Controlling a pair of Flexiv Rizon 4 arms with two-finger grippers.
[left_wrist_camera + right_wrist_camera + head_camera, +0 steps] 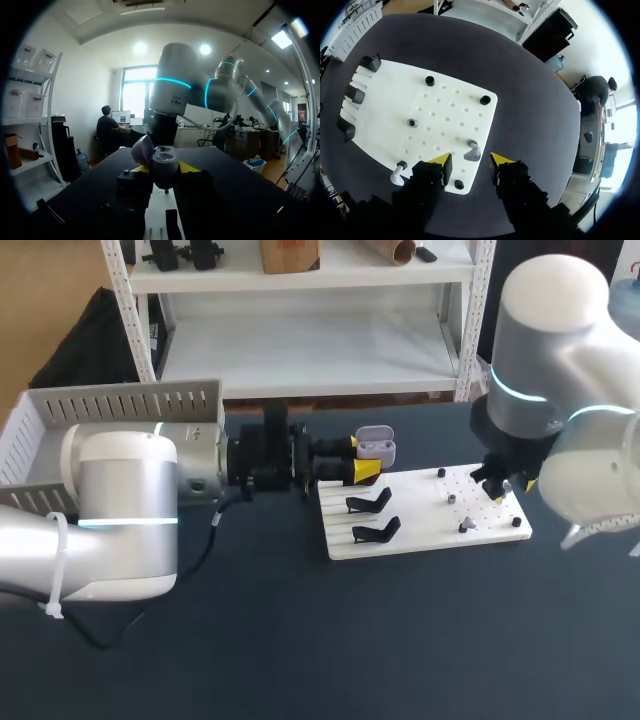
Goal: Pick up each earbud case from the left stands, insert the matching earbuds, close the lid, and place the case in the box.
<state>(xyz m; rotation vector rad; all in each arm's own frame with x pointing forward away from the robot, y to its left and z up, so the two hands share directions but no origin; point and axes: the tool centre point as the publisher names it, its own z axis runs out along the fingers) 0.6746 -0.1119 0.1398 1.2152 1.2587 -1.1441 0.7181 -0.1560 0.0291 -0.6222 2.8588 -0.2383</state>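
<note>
Right end effector (pixel 470 160), fingers apart, straddles a white earbud (pixel 472 150); an off-centre pinch could flick it away. Left end effector (pixel 360 458) seemingly clamps the open earbud case (pixel 377 447).

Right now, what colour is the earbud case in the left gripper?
The earbud case is pale lilac, clearest in the head view.

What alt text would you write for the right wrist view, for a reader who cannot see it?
The right claw, open, is above a white board on a dark table, with one white earbud between its yellow tips. A second earbud lies beside the claw, and three black stands line one edge of the board.
</note>
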